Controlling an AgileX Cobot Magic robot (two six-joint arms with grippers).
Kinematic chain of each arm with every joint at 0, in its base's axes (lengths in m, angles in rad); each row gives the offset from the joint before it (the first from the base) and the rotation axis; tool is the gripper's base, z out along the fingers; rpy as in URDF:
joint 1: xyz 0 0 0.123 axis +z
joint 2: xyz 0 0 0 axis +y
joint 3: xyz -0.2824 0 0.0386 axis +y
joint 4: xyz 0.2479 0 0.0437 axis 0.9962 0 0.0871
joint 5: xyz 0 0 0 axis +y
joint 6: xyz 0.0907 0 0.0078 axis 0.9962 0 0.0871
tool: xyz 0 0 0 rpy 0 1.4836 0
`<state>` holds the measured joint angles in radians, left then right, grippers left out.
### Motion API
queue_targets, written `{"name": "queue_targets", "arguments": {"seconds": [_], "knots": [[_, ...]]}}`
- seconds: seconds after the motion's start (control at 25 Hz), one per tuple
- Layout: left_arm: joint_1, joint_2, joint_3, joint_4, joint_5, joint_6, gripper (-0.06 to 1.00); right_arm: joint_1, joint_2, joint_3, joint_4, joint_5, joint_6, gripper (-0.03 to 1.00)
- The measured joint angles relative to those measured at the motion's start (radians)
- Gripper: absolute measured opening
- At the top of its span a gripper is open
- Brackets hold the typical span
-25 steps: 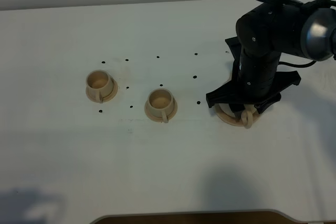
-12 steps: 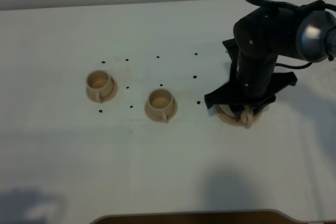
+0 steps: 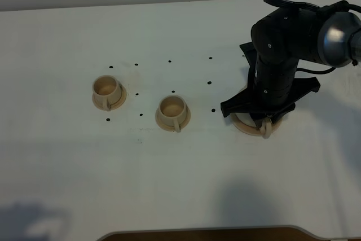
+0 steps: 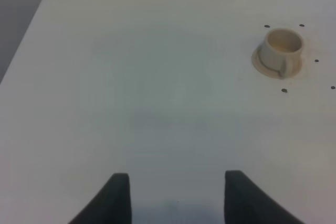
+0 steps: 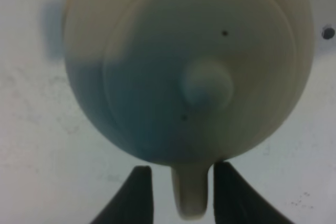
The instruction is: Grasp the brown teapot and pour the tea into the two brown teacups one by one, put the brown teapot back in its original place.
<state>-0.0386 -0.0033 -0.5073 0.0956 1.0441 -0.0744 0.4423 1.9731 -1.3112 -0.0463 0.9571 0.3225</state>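
Note:
The brown teapot (image 5: 189,66) fills the right wrist view from above, with its knobbed lid (image 5: 208,84) and loop handle (image 5: 190,195). My right gripper (image 5: 182,170) is open, and its fingers (image 5: 139,195) stand on either side of the handle with small gaps. In the exterior view the right arm (image 3: 276,71) covers the teapot; only the handle (image 3: 266,130) and the wide saucer's rim (image 3: 241,125) show. The two brown teacups (image 3: 107,91) (image 3: 172,112) stand on their saucers at left and centre, and no dark tea shows in them. My left gripper (image 4: 176,203) is open and empty over bare table, far from the left cup (image 4: 281,51).
Small black dots (image 3: 209,82) mark the white table (image 3: 180,173) around the cups. The table's front edge (image 3: 203,231) runs along the bottom of the exterior view. The table's edge (image 4: 31,24) shows in the left wrist view.
The right arm has shifted slightly left and settled lower over the teapot. The cups and the left gripper have not moved.

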Motion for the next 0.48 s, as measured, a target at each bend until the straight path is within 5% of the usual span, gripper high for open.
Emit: {"name": "queue_targets", "arguments": {"seconds": [0.24,0.48], "knots": [[0.000,0.000,0.000,0.000,0.000,0.000,0.44,0.000,0.003,-0.004,-0.003,0.005,0.000,0.27],[0.000,0.000,0.000,0.000,0.000,0.000,0.44,0.000,0.012,-0.004,-0.017,0.016,-0.002,0.14]]}}
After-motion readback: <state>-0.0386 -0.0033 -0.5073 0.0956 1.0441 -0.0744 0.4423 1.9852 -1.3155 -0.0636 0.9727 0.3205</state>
